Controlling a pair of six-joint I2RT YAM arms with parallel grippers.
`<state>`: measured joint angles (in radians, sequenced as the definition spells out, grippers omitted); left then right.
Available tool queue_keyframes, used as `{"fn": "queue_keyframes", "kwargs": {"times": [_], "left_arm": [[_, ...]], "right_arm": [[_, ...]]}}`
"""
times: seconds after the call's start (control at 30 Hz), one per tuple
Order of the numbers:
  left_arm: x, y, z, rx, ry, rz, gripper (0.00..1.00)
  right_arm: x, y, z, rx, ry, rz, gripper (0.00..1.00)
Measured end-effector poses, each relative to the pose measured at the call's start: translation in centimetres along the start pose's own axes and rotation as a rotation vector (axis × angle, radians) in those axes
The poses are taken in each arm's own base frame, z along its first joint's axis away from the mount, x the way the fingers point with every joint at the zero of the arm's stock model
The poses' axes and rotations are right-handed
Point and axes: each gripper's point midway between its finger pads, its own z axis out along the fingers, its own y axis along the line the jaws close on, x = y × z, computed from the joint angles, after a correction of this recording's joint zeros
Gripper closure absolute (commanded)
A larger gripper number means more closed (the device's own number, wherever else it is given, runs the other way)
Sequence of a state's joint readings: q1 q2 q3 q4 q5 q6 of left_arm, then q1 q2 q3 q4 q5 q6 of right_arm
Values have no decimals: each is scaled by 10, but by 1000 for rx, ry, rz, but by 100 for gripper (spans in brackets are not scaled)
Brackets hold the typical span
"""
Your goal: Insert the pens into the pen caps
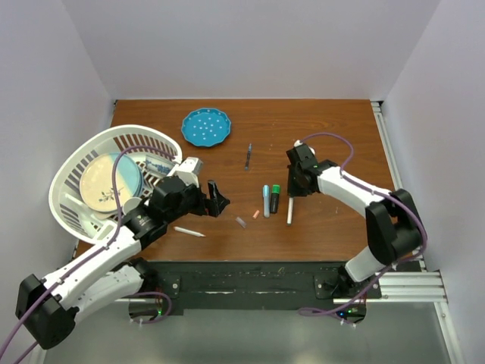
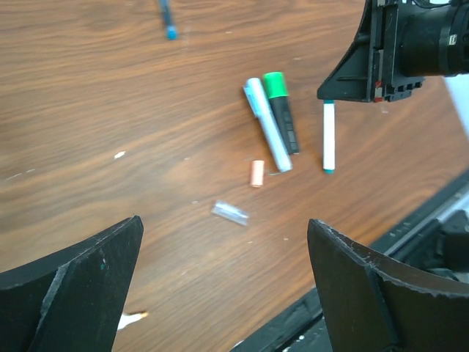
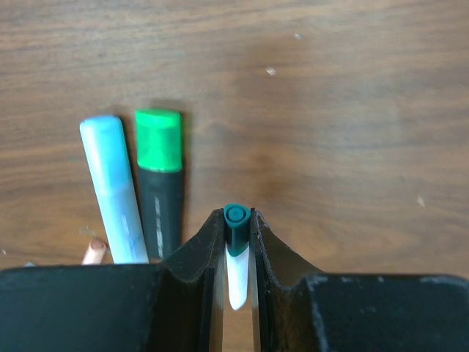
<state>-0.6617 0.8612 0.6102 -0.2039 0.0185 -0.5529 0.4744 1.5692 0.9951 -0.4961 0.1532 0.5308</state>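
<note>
Looking at a brown wood-grain desk (image 1: 333, 129) boxed in by plain white walls (image 1: 250, 45). The right gripper (image 3: 236, 220) is pinched tight on a white pen (image 3: 236, 282) with a teal end, mid-desk. It's just beside a light-blue pen (image 1: 266, 201) and a green-capped pen (image 1: 274, 199) lying side by side. The left gripper (image 2: 223, 235) is spread wide with nothing in it, above a loose pink cap (image 1: 256, 214) and grey cap (image 1: 241, 222).
</note>
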Motion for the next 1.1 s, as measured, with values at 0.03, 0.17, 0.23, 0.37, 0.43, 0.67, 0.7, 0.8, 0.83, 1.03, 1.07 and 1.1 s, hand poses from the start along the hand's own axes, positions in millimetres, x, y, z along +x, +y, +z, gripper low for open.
{"fn": "queue_keyframes", "kwargs": {"times": [0.03, 0.17, 0.23, 0.37, 0.43, 0.67, 0.7, 0.8, 0.83, 1.03, 1.07, 1.1], "left_arm": [[0, 3, -1, -17, 1, 3, 3], [4, 14, -3, -73, 24, 24, 4], [7, 18, -2, -92, 39, 28, 5], [8, 22, 4, -127, 71, 42, 9], [0, 20, 13, -147, 84, 48, 12], [-40, 5, 70, -177, 95, 75, 20], [-44, 4, 81, -184, 100, 80, 21], [-55, 3, 118, -203, 110, 102, 27], [-58, 3, 131, -210, 117, 111, 30], [-64, 8, 204, -252, 147, 151, 38], [-61, 11, 214, -259, 156, 157, 38], [-57, 14, 223, -265, 170, 164, 40]], "right_arm": [[-1, 3, 6, -7, 14, 3, 87], [-7, 11, 23, -9, 30, 7, 75], [-9, 13, 30, -8, 35, 13, 68], [-7, 10, 35, 8, 43, 17, 59], [-9, 9, 32, 9, 33, 18, 58], [-38, 17, -22, -79, -112, 41, 58], [-42, 18, -35, -104, -144, 46, 59], [-43, 19, -68, -176, -215, 60, 59], [-41, 19, -76, -196, -228, 62, 59], [-23, 17, -108, -299, -269, 73, 60], [-22, 17, -112, -311, -278, 74, 60], [-21, 18, -118, -328, -287, 73, 60]]}}
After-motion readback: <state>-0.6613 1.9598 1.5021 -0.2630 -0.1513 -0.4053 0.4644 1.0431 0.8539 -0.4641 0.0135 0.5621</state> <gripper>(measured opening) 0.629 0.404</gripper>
